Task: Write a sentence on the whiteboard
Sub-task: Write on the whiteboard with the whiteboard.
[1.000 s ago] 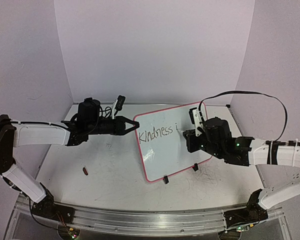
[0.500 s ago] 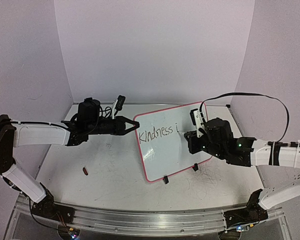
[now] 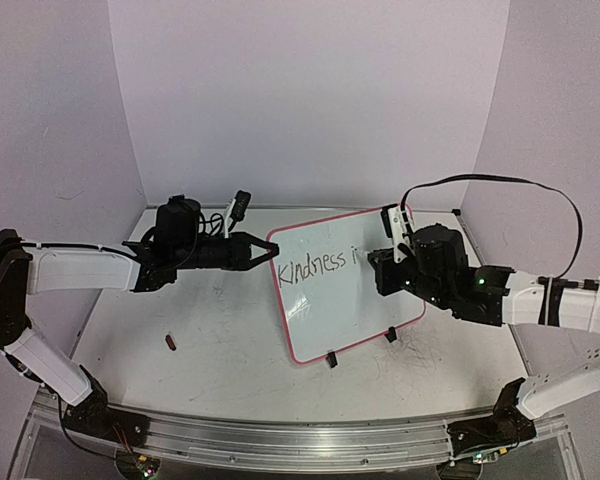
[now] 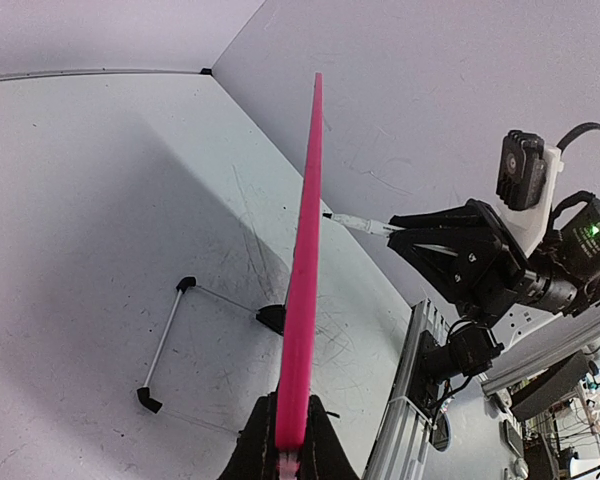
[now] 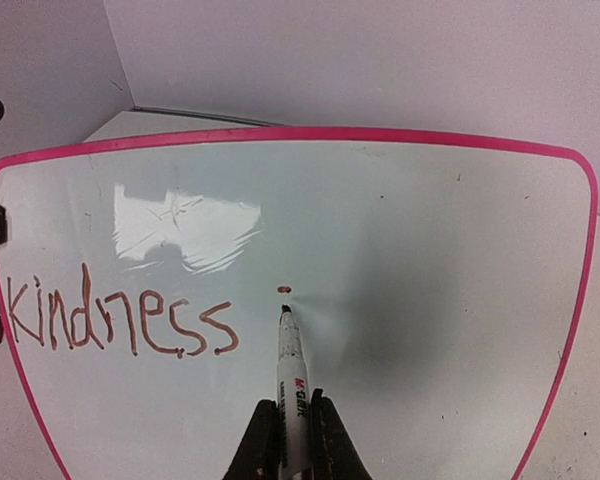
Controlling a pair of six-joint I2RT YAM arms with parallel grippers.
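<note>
Left pincer (image 4: 290,440) clamps the whiteboard (image 5: 430,300) by its edge; right pincer (image 5: 288,430) grasps the marker (image 5: 292,375), tip just right of the unfinished sentence (image 5: 120,325), below a dot (image 5: 285,290). Judged next: the downstroke of "i".

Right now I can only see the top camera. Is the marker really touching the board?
Observer: It looks so. In the right wrist view the marker has its tip on the board, just under a little dot after "Kindness".
Operator: Is the other gripper holding the board tight?
Observer: The left wrist view shows the left gripper shut on the pink rim. How tight, I can't tell.
Operator: What's behind the board?
Observer: A thin wire stand, black at its ends.
</note>
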